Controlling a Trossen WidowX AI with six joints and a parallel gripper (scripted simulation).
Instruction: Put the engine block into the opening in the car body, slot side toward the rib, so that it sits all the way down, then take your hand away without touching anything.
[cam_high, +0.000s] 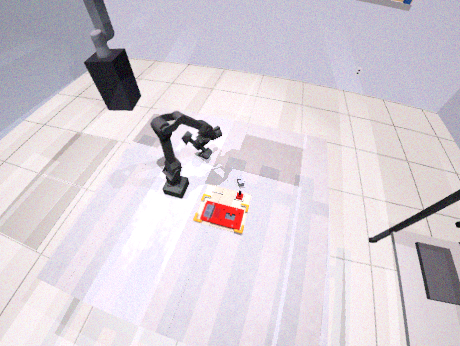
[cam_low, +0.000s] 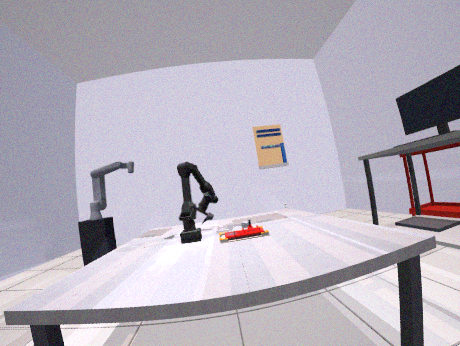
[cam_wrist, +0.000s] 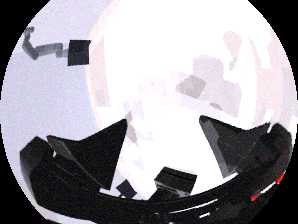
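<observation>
The red car body (cam_high: 222, 223) (cam_low: 243, 233) lies in a pale fixture with yellow corners, right of the arm's base. A small grey shape (cam_high: 230, 217), seemingly the engine block, sits within the red body's right half. Its depth, its slot side and the rib are too small to tell. My gripper (cam_high: 196, 145) (cam_wrist: 163, 119) is open and empty, with its fingers wide apart. It hangs above the table, behind the car body and well apart from it.
A grey panel (cam_high: 209, 211) is at the red body's left end. A small red piece with a dark top (cam_high: 239, 196) stands at the fixture's back right, and a small grey item (cam_high: 240, 183) lies behind it. Another arm stands on a black pedestal (cam_high: 114, 80) (cam_low: 97, 240) at the far left.
</observation>
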